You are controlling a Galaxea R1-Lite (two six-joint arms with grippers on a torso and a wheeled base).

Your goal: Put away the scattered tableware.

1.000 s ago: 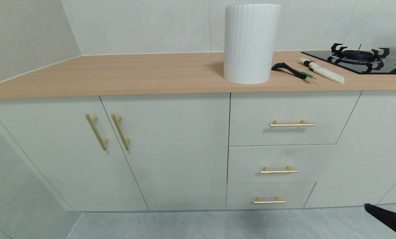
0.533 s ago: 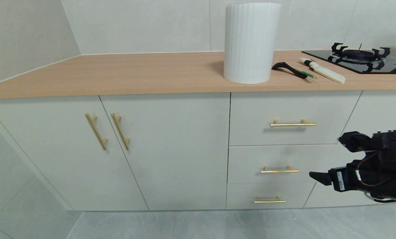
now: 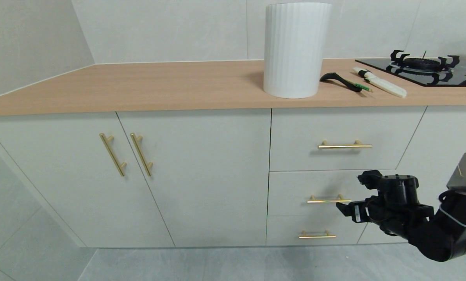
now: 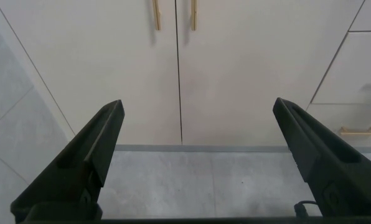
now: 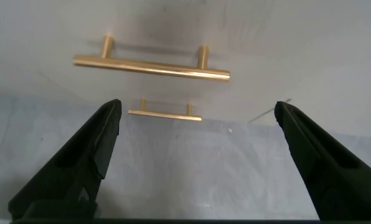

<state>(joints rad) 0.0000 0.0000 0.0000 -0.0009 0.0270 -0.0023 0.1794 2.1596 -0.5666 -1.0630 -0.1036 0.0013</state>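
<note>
Head view: the right arm has swung in from the bottom right corner, where only a dark tip showed a second ago. It now sits in front of the drawer stack, with the right end effector (image 3: 350,194) just beside the right end of the slim brass bar handle of the middle drawer (image 3: 328,200). Nothing on the wooden tabletop (image 3: 158,86) has shifted. The black curved-handled utensil (image 3: 340,82) and the long white utensil (image 3: 379,82) lie side by side on it, between the tall white ribbed cylindrical container (image 3: 297,50) and the black gas hob (image 3: 424,70). I judge that the robot is going for a drawer first, to make a place for the tableware, so no piece has been put away yet.

The right end effector is spread wide and empty. In the right wrist view its two dark fingers (image 5: 79,168) frame the same middle handle (image 5: 151,65), with the brass bar handle of the bottom drawer (image 5: 165,114) farther off and lower. The middle handle lies ahead of the fingertips rather than between them, and I see no contact with the bar or the drawer front.

The left end effector (image 4: 198,106) is also spread wide and holds nothing. It is held well above the grey tiled floor (image 4: 192,180) and faces the pale double cupboard doors (image 4: 179,74).
</note>
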